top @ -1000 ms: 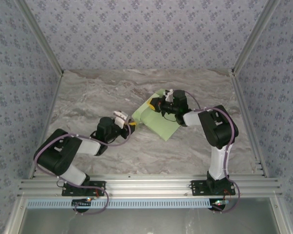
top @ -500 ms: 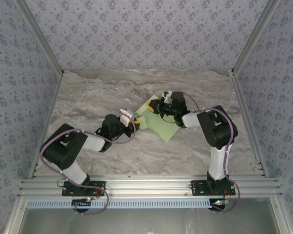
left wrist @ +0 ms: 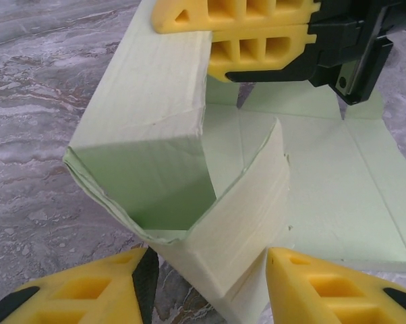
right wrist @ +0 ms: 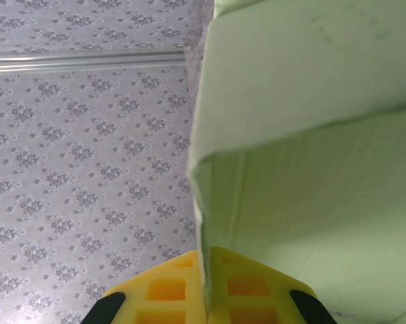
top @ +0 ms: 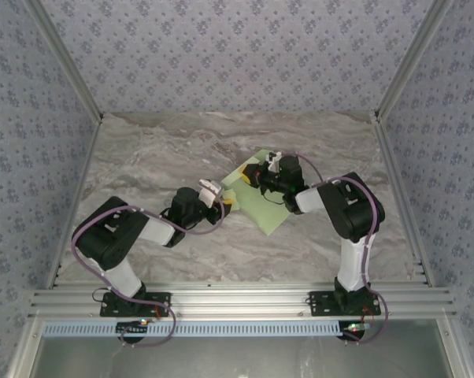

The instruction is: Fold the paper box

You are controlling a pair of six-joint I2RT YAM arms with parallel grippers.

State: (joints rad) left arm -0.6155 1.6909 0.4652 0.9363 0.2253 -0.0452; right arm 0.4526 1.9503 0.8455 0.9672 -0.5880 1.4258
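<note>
Paper box (left wrist: 142, 121), edge pinched in right gripper (right wrist: 204, 260)

You have no writing, label, brand or number to read here, neither on the paper box (left wrist: 142, 128) nor around it.

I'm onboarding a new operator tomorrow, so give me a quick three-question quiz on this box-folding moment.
1. True or false: the right claw is clamped on a wall of the paper box.
2. The left claw's jaws are: A) pressed together; B) apart, straddling a folded corner; C) lifted high above the box.
3. Fill in: the box's card is pale ____.
Key: 1 true; 2 B; 3 green.
</note>
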